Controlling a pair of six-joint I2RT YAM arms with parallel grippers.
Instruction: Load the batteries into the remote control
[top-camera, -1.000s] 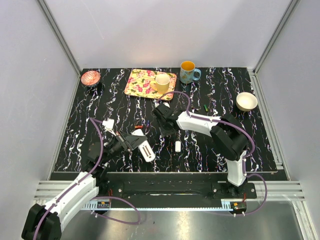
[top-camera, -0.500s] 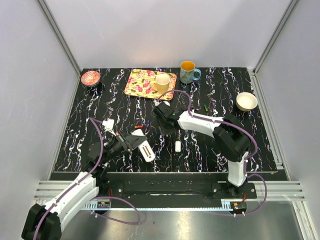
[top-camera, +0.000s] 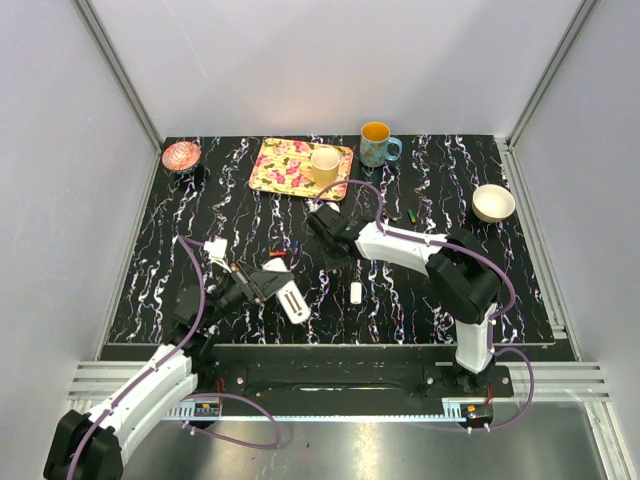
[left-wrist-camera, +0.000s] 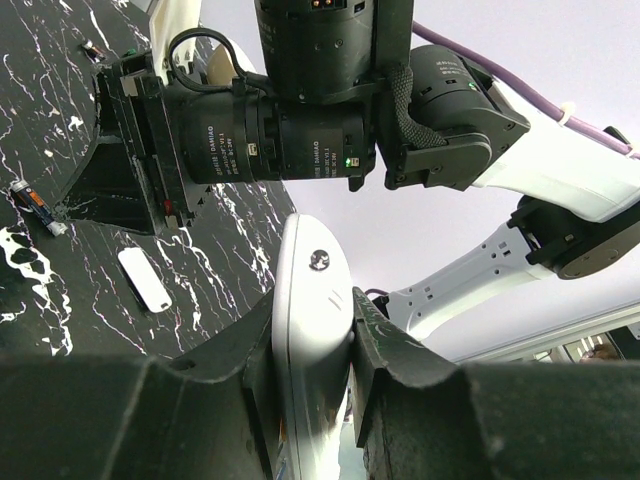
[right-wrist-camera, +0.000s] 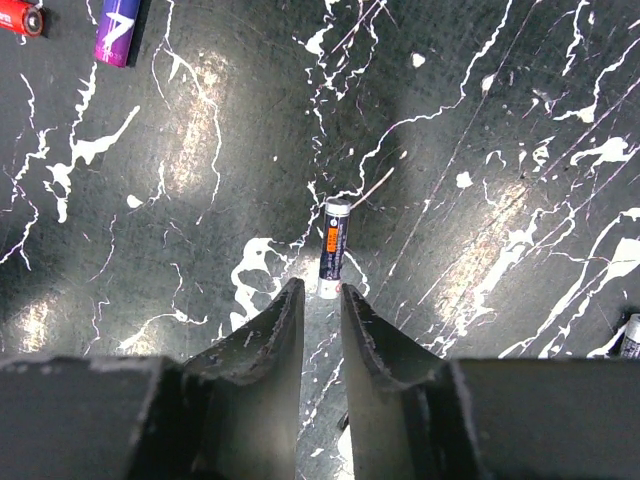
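Black marbled tabletop (right-wrist-camera: 150, 180): the battery (right-wrist-camera: 333, 245), just ahead of the right gripper (right-wrist-camera: 320, 288), slightly parted and empty, must be straddled squarely.

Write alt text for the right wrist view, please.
The right pincer, narrowly parted, points at a dark orange-labelled battery lying at its tips on the black marbled table. A red battery and a purple battery lie upper left.

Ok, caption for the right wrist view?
Right gripper narrowly open at the near end of a dark battery lying on the table.
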